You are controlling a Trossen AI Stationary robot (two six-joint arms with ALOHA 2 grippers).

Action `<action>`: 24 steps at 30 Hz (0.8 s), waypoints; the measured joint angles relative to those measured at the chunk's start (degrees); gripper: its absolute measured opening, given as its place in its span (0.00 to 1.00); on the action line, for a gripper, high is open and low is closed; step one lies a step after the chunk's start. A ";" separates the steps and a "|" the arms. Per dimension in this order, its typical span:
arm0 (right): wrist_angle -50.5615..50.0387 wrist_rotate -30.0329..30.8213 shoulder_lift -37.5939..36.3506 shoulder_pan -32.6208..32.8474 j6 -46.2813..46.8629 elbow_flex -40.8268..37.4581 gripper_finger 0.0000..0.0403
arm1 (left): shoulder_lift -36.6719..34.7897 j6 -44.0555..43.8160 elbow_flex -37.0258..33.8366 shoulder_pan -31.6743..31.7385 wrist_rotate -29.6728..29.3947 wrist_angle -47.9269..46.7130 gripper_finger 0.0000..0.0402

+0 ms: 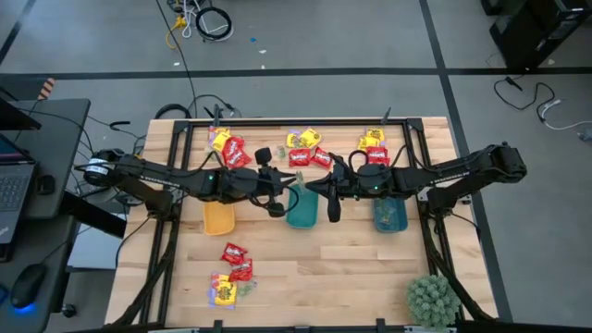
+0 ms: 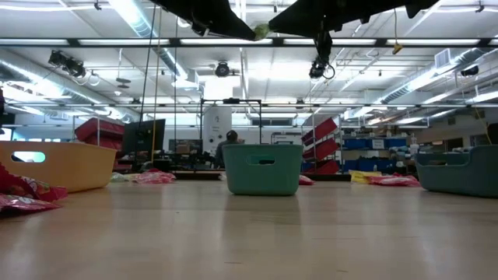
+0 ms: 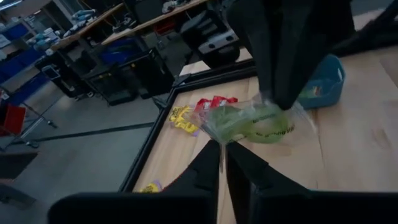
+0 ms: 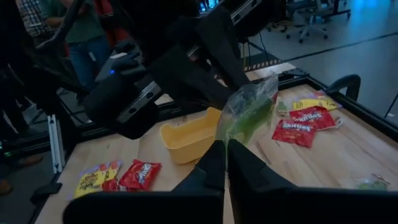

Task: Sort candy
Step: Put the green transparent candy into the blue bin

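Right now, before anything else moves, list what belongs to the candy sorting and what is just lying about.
Job in hand:
green packet, gripped by left pincer and right pincer
loose candy on the table
yellow tray, middle teal tray, right teal tray, likely the bins

Lying about:
spiky plant
laptop, mouse
floor cables

A large industrial lab: long ceiling strip lights (image 2: 148, 31), blue storage shelving (image 2: 373, 144), a laptop desk (image 1: 28, 176) and loose floor cables (image 1: 208, 20) surround the wooden tabletop (image 1: 305, 268).
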 joint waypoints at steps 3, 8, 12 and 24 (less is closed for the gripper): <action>0.01 0.05 0.00 0.00 0.08 0.00 0.00 | 0.02 1.53 0.00 0.00 0.02 -0.89 0.16; -2.11 0.78 -1.41 0.03 0.50 0.00 0.00 | 0.04 1.70 -0.02 -0.04 -2.16 -1.39 0.27; -8.48 5.27 -4.99 0.80 1.76 0.00 0.00 | 0.04 -1.20 -0.04 -0.04 -2.47 -1.23 0.29; -35.33 17.62 -12.06 6.55 20.97 0.00 0.00 | -0.51 -11.44 -10.03 2.20 19.05 15.03 0.02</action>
